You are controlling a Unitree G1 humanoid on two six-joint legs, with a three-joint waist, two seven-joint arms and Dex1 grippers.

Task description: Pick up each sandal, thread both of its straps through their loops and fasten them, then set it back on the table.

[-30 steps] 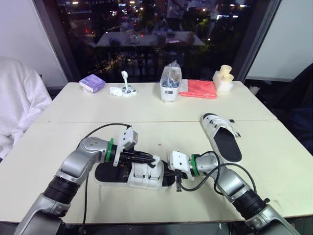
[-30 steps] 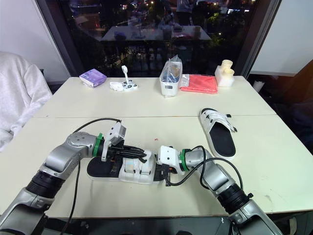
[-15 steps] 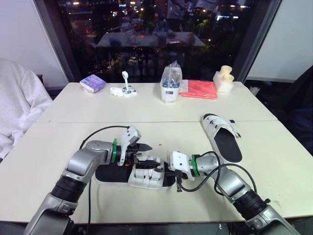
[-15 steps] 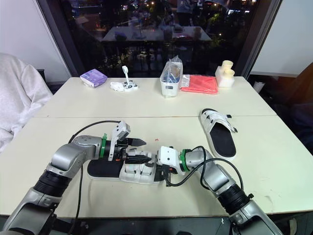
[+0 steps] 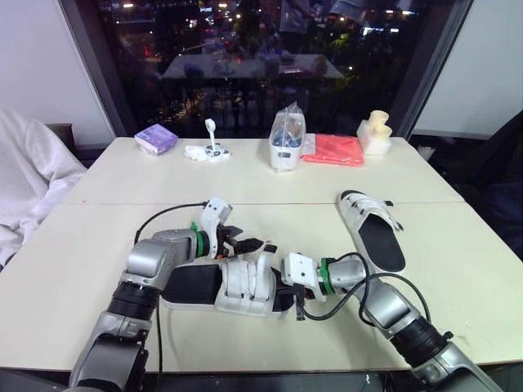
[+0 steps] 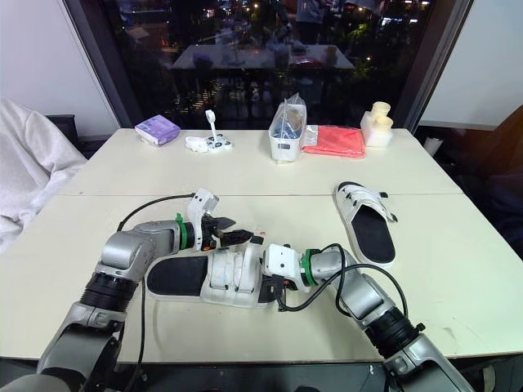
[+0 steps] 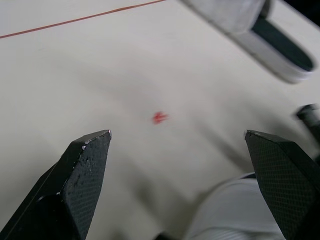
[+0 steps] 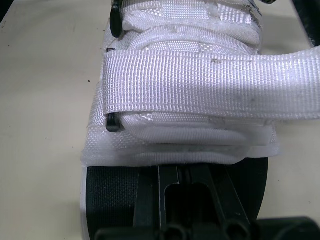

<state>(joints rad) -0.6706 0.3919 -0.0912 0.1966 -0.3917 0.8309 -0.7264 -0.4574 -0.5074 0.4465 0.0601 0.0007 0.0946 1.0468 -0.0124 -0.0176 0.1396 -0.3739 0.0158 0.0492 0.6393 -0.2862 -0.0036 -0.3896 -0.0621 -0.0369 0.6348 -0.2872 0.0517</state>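
Observation:
The near sandal (image 5: 233, 282), white-strapped with a black footbed, lies in front of me on the cream table (image 5: 98, 245). My right gripper (image 5: 280, 287) is shut on its toe end; in the right wrist view its fingers (image 8: 170, 200) clamp the black sole below the white straps (image 8: 200, 90). My left gripper (image 5: 252, 245) hovers open just behind the straps, holding nothing; its two fingertips (image 7: 90, 150) stand wide apart over bare table. The second sandal (image 5: 372, 227) lies flat to the right, sole down.
Along the far side of the table stand a purple box (image 5: 154, 138), a small white item (image 5: 206, 149), a white bin with a bag (image 5: 285, 140), a red cloth (image 5: 332, 149) and a cream object (image 5: 374, 131). White fabric (image 5: 24, 188) hangs at the left edge.
My left gripper has opened, let go of the straps and drawn back to the sandal's far side. The sandal has stayed as it lay, with a freed strap end now standing up. The right gripper keeps its hold.

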